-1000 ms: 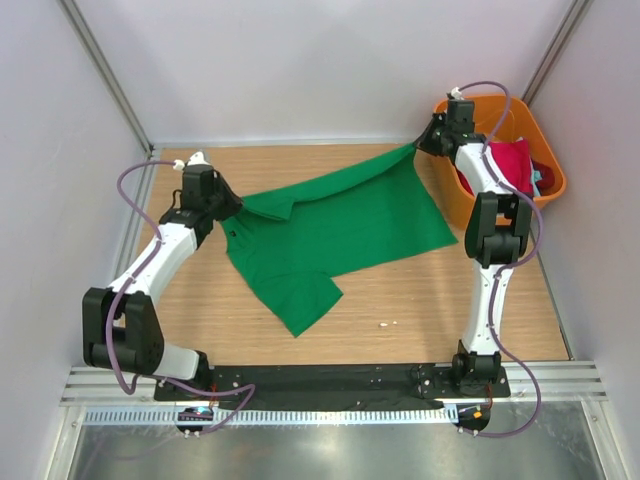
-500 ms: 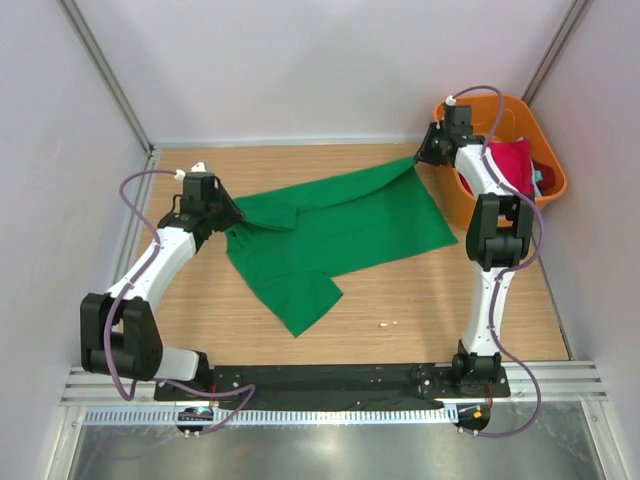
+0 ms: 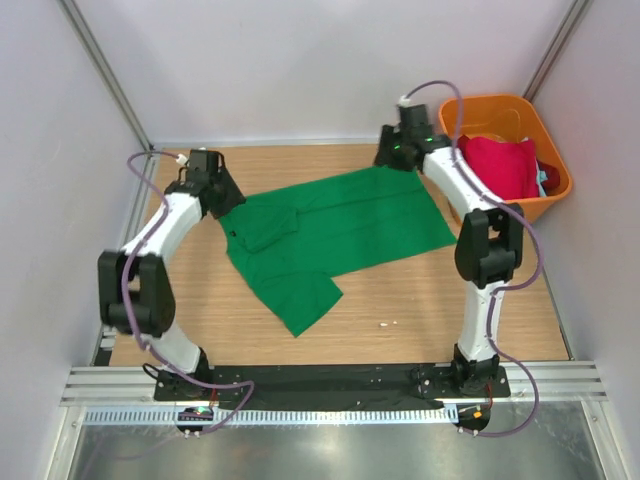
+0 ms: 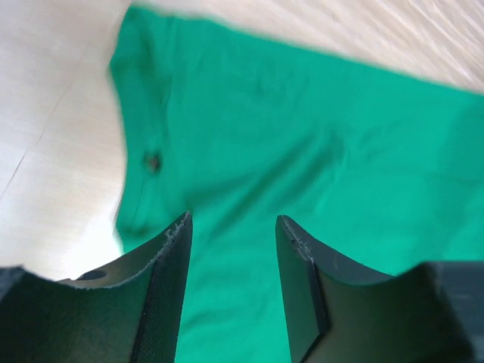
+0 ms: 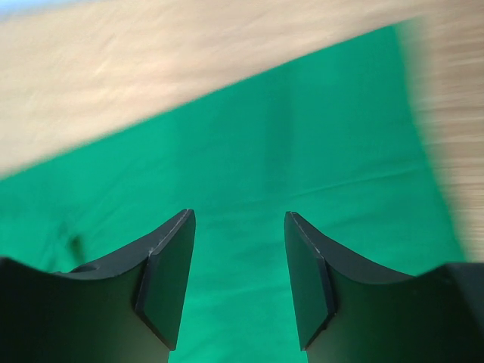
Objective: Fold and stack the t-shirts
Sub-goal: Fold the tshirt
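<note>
the green t-shirt [image 3: 330,235] lies spread on the wooden table [image 3: 430,300], reaching from the left gripper [image 3: 228,198] at its left end to the right gripper [image 3: 386,160] at its far right corner; a part of the cloth near the left end is folded over onto itself, and one lobe of the shirt reaches toward the near edge of the table; in the left wrist view the left gripper [image 4: 233,227] has its jaws apart with nothing between them, hanging over the green t-shirt [image 4: 302,151] close to its edge, pale wood showing to the left; in the right wrist view the right gripper [image 5: 236,219] is likewise released, jaws spread and empty, over the green t-shirt [image 5: 249,151], with bare wood beyond the cloth's far edge; both wrist views are blurred, so whether the fingertips touch the cloth cannot be told; the red t-shirt [image 3: 498,165] sits bunched in the orange bin [image 3: 482,102] at the far right corner, well apart from the green one; a bit of the teal t-shirt [image 3: 543,179] shows at the red one's right side inside the bin; a small white speck [image 3: 386,324] lies on the table near the front.
</note>
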`<action>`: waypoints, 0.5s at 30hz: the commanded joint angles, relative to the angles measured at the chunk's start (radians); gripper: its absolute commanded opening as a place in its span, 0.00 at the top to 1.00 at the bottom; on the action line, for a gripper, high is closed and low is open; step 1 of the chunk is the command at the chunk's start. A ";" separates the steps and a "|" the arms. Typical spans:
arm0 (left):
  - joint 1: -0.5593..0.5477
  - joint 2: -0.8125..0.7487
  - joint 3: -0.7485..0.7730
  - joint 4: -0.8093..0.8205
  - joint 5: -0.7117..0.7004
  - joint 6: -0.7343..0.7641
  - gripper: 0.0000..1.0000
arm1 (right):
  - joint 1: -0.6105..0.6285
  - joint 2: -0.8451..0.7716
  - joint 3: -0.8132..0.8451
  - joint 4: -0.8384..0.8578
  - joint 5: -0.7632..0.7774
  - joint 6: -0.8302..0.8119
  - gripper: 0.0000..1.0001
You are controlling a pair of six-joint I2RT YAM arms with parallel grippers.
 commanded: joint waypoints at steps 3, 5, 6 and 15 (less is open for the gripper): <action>0.014 0.319 0.266 -0.109 -0.030 0.003 0.55 | 0.199 -0.023 -0.092 0.001 -0.067 0.057 0.43; 0.025 0.373 0.307 -0.138 -0.059 -0.020 0.55 | 0.251 -0.026 -0.144 0.009 -0.074 0.069 0.43; 0.032 0.395 0.315 -0.152 -0.069 -0.031 0.56 | 0.268 -0.028 -0.161 0.012 -0.074 0.078 0.44; 0.118 0.554 0.360 -0.220 -0.069 -0.036 0.60 | 0.447 -0.034 -0.303 0.027 -0.052 0.112 0.48</action>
